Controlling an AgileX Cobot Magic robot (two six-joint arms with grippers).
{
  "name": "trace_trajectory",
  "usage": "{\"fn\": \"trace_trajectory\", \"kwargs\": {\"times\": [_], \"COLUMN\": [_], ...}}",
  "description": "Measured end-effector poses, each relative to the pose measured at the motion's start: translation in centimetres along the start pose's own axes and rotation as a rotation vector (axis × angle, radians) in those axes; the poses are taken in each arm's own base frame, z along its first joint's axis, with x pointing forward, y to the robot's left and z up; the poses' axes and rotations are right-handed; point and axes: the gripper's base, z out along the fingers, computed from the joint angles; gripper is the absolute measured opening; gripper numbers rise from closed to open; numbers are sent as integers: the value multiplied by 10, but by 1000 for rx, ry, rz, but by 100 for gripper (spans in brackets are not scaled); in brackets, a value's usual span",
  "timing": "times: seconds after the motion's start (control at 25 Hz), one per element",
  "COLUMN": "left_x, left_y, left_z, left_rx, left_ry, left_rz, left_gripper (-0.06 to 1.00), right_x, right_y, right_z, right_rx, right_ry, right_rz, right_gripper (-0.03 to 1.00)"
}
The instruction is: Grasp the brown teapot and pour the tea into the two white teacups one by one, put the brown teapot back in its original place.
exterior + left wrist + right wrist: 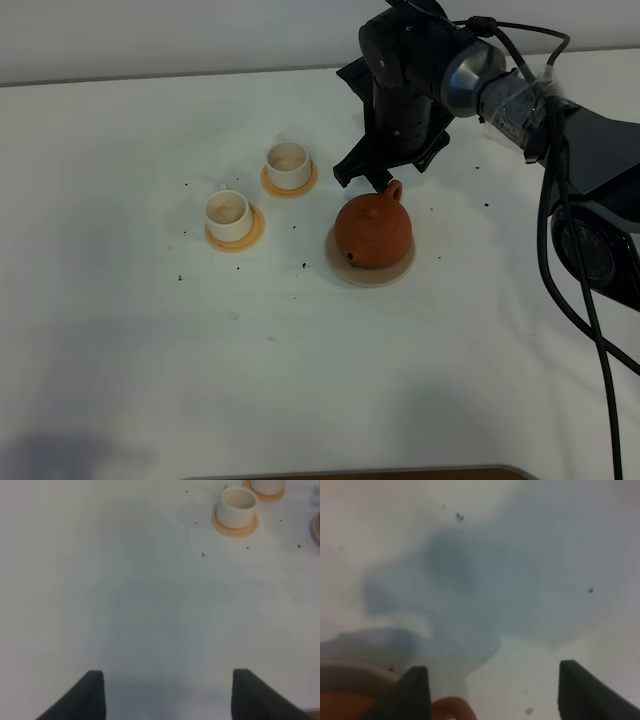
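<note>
The brown teapot (373, 230) sits on its pale beige saucer, the original place (372, 274), with its loop handle (393, 189) towards the back. My right gripper (368, 180) hangs open just behind and above that handle. In the right wrist view the handle (452, 708) shows between the spread fingers (417, 692), close to one of them and not clamped. The two white teacups (228, 214) (288, 165) stand on orange coasters to the teapot's left. My left gripper (167, 695) is open over bare table, with one teacup (238, 505) far ahead of it.
The tabletop (300, 360) is white with small dark specks scattered on it. The right arm and its black cables (560, 230) occupy the right side. A dark edge (400, 473) runs along the front of the table.
</note>
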Motion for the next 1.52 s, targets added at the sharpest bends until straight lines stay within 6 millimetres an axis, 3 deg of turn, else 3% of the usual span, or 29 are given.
{"fn": "trace_trajectory", "kwargs": {"times": [0.6, 1.52], "left_x": [0, 0], "left_y": [0, 0], "left_z": [0, 0], "left_rx": [0, 0], "left_ry": [0, 0], "left_rz": [0, 0], "left_gripper": [57, 57], "right_x": [-5, 3], "right_y": [-7, -8], "right_z": [-12, -6], "right_rx": [59, 72], "right_ry": [-36, 3], "right_rz": [-18, -109], "right_gripper": [57, 57]}}
